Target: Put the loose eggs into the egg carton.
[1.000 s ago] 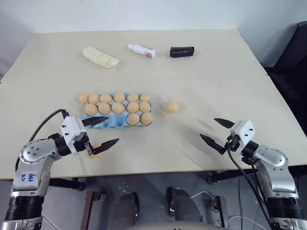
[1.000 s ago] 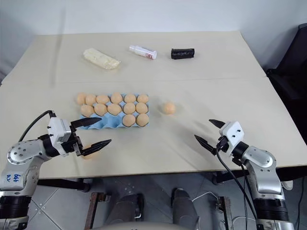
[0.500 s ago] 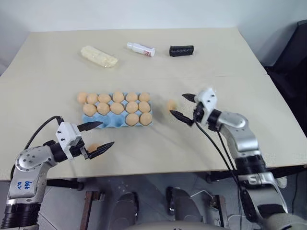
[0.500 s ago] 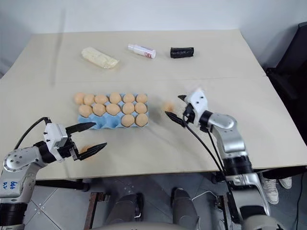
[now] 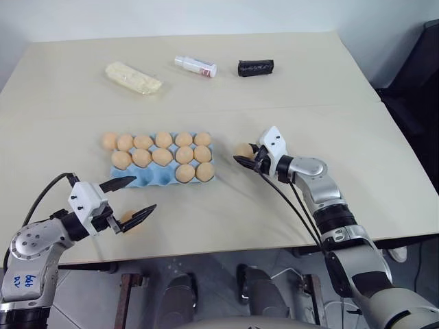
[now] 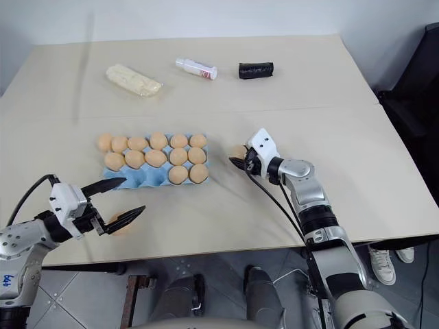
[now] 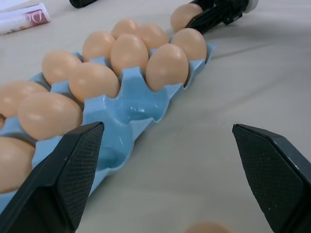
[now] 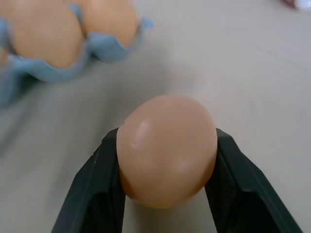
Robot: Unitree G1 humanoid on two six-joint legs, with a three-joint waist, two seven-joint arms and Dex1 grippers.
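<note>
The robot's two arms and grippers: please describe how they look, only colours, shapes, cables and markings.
Both arms are of silver-grey metal segments with black joints. Each ends in a white block carrying two black, pointed, tapering jaws with a fine cross-hatched inner face: the left gripper and the right gripper. A black cable loops from the left wrist; black cables hang along the right forearm. The left arm bears handwritten blue markings.

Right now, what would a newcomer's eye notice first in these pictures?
Probably the blue egg carton in the middle of the table, nearly full of tan eggs. Just right of it, the right gripper is shut on a loose egg. Near the front edge, the open left gripper stands around another egg.
</note>
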